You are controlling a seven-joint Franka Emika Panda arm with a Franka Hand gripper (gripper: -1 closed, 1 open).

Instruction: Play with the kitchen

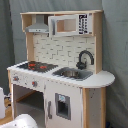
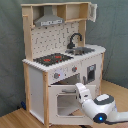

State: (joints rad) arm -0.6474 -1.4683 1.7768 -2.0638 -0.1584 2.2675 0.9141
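Now arm point(image 2: 100, 106) is at top edge of open oven point(image 2: 67, 100) door of kitchen point(image 2: 55, 60), by its handle; jaws hidden, cannot tell.

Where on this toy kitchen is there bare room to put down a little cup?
The rounded counter end beside the sink is bare, as is the strip in front of the hob. The faucet crowds the sink's back, and the arm blocks the open oven door.

A grey-green curtain point(image 1: 114, 45) hangs as the backdrop in both exterior views, falling in soft vertical folds. Below it lies a light wooden floor point(image 2: 20, 119), seen in the second exterior view. The light is even and dim, without strong shadows.
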